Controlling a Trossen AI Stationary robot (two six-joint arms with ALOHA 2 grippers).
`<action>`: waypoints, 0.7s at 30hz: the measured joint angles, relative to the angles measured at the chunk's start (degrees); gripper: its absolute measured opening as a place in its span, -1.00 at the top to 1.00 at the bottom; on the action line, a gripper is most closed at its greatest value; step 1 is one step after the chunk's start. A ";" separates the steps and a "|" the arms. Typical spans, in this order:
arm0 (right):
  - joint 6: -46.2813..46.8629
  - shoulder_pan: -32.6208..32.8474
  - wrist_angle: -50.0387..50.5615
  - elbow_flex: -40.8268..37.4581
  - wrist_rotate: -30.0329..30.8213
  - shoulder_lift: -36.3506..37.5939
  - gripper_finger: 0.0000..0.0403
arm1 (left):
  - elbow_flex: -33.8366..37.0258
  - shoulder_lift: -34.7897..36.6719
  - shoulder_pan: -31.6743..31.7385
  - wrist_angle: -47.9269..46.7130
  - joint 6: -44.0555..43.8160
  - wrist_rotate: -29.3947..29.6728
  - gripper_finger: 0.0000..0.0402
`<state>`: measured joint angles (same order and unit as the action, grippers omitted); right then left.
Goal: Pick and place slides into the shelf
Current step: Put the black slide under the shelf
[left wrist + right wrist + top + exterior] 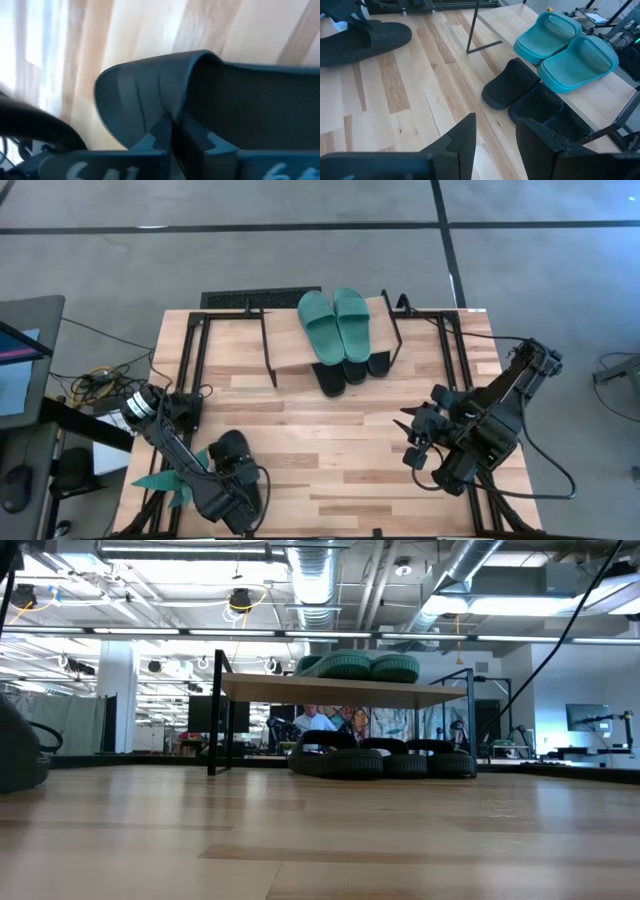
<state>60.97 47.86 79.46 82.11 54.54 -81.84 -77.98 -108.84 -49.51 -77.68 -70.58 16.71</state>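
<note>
A black slide (234, 448) lies near the table's left front corner, with my left gripper (236, 472) shut on it; in the left wrist view its strap (140, 85) and footbed (260, 105) fill the picture. Two teal slides (335, 322) lie on the slanted plank of the shelf (288, 340). Three black slides (352, 370) lie side by side on the table under it, also seen in the low view (385, 760). My right gripper (413, 442) hangs open above the table's right side, touching nothing. My left gripper pinches the edge of the black slide's strap (170, 102) between its two shut fingers (155, 132). The fingers slant steeply down onto it from above. The sole rests on the table.
A teal paper plant (160, 480) lies at the left front edge beside my left arm. The shelf's thin black legs (472, 30) stand near the stored slides. Bare wood (330, 440) stretches between the two arms. Black frame rails (190, 350) run along the table's sides.
</note>
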 joint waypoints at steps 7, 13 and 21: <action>0.00 0.00 0.00 0.00 0.02 0.00 0.36 | -4.35 -0.04 1.77 -3.94 -0.70 6.85 0.99; -0.02 0.00 0.00 0.00 0.02 0.00 0.36 | -6.94 -0.04 4.70 -4.24 2.61 11.46 0.99; 0.02 0.00 0.00 0.00 0.02 0.00 0.36 | -9.61 -0.04 9.21 -4.32 10.18 16.59 1.00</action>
<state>60.99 47.86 79.46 82.11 54.57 -81.84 -87.59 -108.88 -40.31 -82.00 -60.40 33.30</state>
